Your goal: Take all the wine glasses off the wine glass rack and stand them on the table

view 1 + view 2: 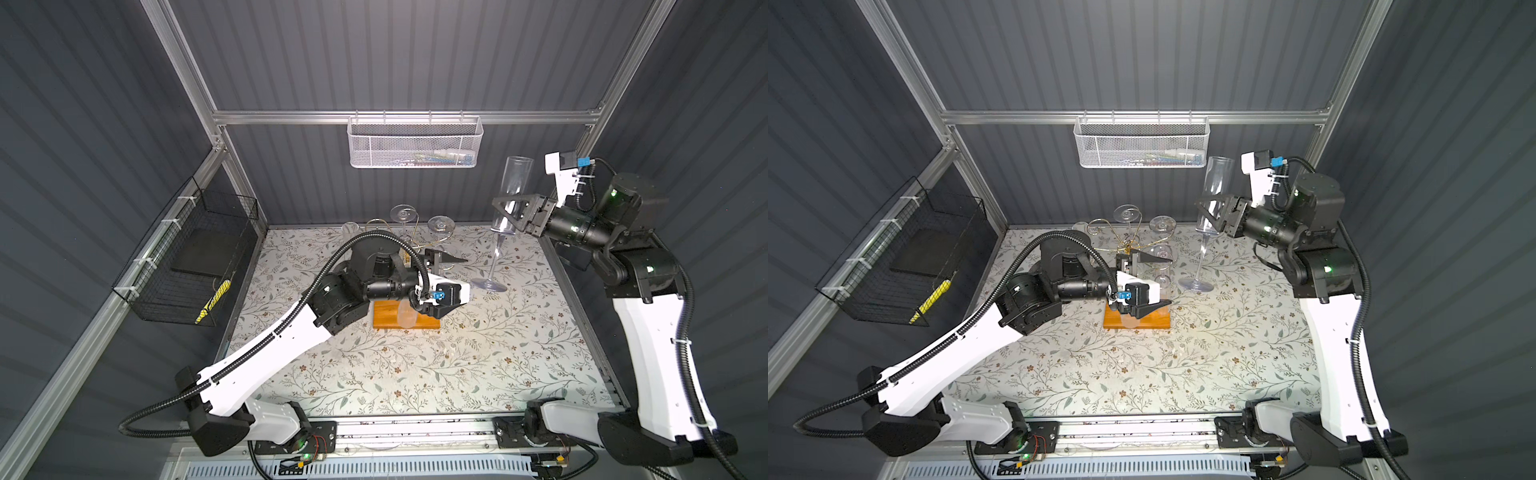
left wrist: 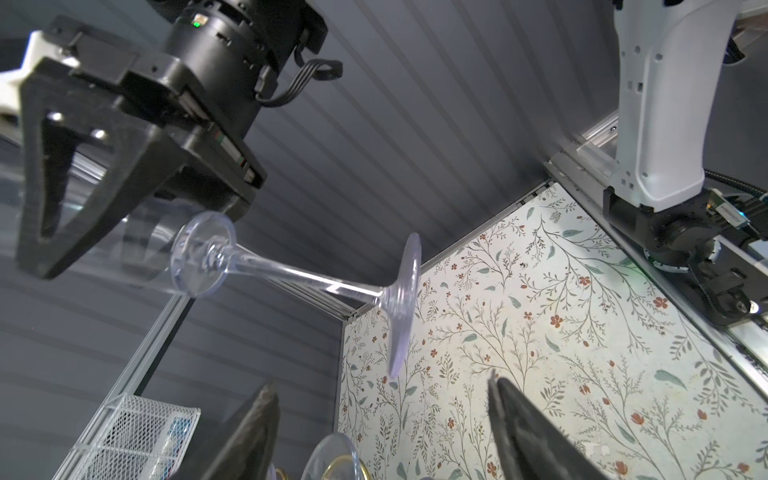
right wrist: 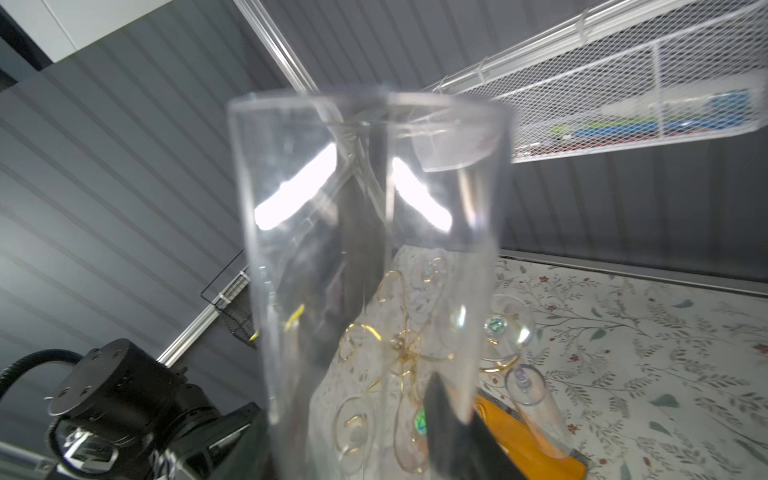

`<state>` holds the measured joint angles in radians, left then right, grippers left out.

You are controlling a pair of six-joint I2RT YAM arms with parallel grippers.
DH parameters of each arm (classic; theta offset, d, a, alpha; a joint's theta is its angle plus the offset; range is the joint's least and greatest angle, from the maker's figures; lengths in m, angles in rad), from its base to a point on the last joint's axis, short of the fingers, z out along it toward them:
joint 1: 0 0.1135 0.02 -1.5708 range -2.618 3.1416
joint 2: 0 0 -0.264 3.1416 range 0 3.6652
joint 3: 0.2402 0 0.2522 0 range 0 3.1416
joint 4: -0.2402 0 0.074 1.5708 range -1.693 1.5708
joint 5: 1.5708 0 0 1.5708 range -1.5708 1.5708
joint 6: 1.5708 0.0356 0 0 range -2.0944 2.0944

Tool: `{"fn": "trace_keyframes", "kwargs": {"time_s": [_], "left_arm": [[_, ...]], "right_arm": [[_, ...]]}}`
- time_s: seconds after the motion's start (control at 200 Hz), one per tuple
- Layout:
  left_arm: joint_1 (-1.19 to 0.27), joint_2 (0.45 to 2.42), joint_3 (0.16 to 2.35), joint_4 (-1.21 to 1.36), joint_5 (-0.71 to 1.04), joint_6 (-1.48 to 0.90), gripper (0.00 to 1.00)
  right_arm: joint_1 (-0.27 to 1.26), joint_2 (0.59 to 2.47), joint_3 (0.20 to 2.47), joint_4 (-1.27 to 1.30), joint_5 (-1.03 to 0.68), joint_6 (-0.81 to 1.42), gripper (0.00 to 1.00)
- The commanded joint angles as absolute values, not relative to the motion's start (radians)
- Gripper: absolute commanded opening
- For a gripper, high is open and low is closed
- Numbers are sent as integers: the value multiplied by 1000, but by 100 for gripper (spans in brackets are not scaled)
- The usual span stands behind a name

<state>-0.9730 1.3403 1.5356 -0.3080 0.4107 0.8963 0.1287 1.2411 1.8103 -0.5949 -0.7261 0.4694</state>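
Note:
The wine glass [image 1: 515,178], a tall clear flute, is held nearly upright at the back right, away from the wine glass rack. My right gripper [image 1: 509,214] is shut on its bowl. Its round foot [image 1: 489,285] is well clear of the table. The left wrist view shows its stem [image 2: 291,272] and the right gripper's finger [image 2: 104,174] on the bowl. The wine glass rack [image 1: 409,245] has gold wire arms on an orange wooden base [image 1: 386,322]. My left gripper [image 1: 1160,282] is open beside the rack, with nothing between its fingers [image 2: 519,424].
Other clear glasses hang upside down from the rack, with feet up at the back [image 1: 403,214] [image 1: 440,224]. A white mesh basket [image 1: 413,143] hangs on the rear rail. A black wire basket [image 1: 195,257] is fixed to the left wall.

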Motion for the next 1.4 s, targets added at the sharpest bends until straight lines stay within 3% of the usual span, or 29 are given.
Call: {"fn": "trace_keyframes", "kwargs": {"time_s": [0.0,0.285,0.755,0.95,1.396], "left_arm": [[-976,1273,1489,-212,378,820,82],[-977,1129,1362,-174,284,736,83],[-976,958,1253,-176,149,648,83],[-976,909,1176,-118,103,604,83],[-976,928,1166,-139,37,572,83]], "right_arm": [[114,1193,1806,-663,-583,349,42],[102,1066,1519,-521,-308,218,43],[94,1035,1042,54,-128,187,41],[94,1112,918,301,-87,195,39],[110,1479,807,795,-51,115,39]]}}
